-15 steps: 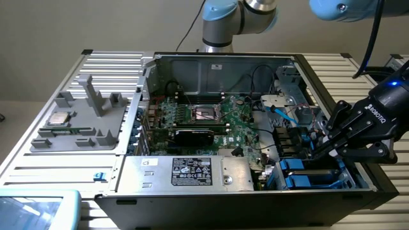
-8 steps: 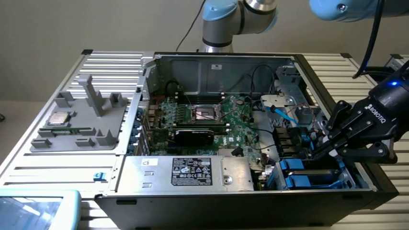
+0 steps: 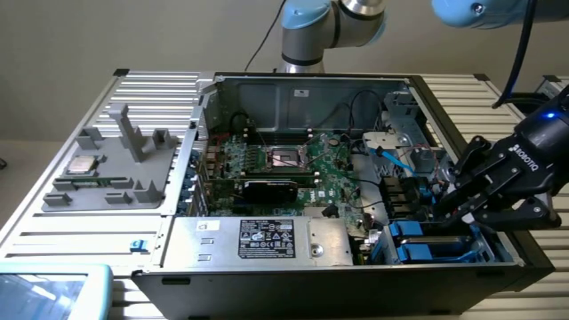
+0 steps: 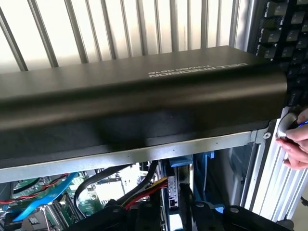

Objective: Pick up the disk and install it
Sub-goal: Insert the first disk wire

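The disk (image 4: 180, 185) stands edge-on in the tower's corner drive bay, between the fingers of the gripper (image 3: 452, 217); I cannot tell whether they clamp it or stand clear. Red and black cables (image 4: 144, 186) crowd just beside it. The case's black front edge (image 4: 144, 101) runs across beyond, with a person's hand (image 4: 294, 142) at its outer corner.

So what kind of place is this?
Probably a robotics lab bench for PC assembly: open tower case on a slatted metal table, grey parts fixture beside it, robot arm above.
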You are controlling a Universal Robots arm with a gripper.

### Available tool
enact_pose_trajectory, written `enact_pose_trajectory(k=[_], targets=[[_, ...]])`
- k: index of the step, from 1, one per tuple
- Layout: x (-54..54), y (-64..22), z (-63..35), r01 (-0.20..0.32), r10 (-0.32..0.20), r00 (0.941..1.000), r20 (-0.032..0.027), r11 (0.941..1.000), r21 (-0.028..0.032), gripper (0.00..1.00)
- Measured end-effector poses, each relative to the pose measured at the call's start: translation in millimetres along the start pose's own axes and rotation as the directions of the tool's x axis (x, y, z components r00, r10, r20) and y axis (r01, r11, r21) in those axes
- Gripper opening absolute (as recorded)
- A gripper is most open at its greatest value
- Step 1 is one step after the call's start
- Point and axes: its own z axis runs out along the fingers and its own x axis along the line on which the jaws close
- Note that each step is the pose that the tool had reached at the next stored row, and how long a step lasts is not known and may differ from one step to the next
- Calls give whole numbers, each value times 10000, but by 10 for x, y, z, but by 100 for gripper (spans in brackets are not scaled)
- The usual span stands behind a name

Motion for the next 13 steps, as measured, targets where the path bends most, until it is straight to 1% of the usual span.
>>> enact_pose_trajectory(k=[3, 4, 6, 7, 9, 10, 11, 13], targets=[[-18, -62, -113, -3, 3, 10000, -2, 10000, 5, 48], [-25, -83, -152, -4, 4, 10000, -1, 10000, 7, 48], [-37, -120, -219, -3, 3, 10000, -3, 10000, 10, 59], [-42, -138, -253, -3, 3, 10000, 1, 10000, 11, 59], [-48, -160, -293, -7, 7, 10000, 7, 10000, 10, 71], [-49, -163, -299, -7, 7, 10000, 8, 10000, 11, 71], [-51, -169, -308, -11, 11, 10000, 13, 10000, 10, 78], [-53, -177, -324, -15, 15, 10000, 21, 10000, 9, 78]])
